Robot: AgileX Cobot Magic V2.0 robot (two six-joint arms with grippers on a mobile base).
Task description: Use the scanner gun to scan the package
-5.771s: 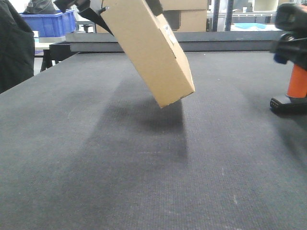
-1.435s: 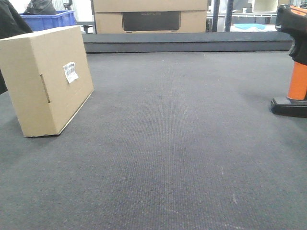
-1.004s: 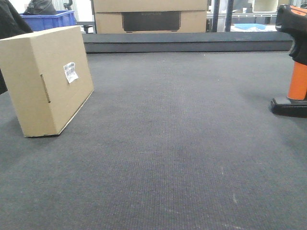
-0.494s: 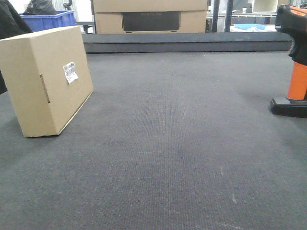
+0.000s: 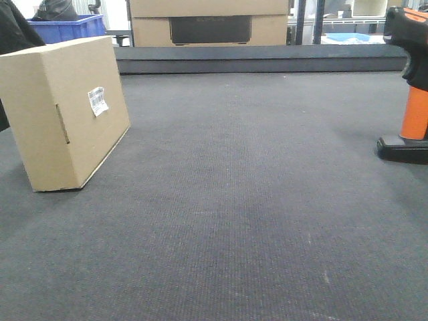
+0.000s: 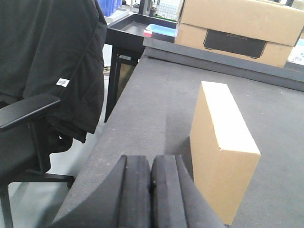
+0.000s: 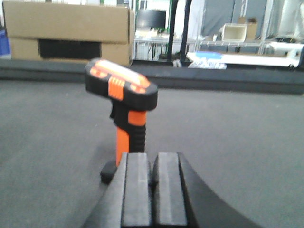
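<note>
Left gripper (image 6: 151, 187) closed, black fingers (image 6: 134, 190) pressed flat together with only a thin seam between, holding nothing, pointing forward and slightly downward. Right gripper (image 7: 153, 190) likewise closed and empty, fingers (image 7: 137, 190) side by side, aimed level and forward. Neither arm visible in the front view.

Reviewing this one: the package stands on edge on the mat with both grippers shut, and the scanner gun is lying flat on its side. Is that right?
Not quite. The scanner gun stands upright on its base, as the right wrist view shows. The rest holds: the package stands on edge on the mat, and the left gripper and right gripper are both shut.
</note>
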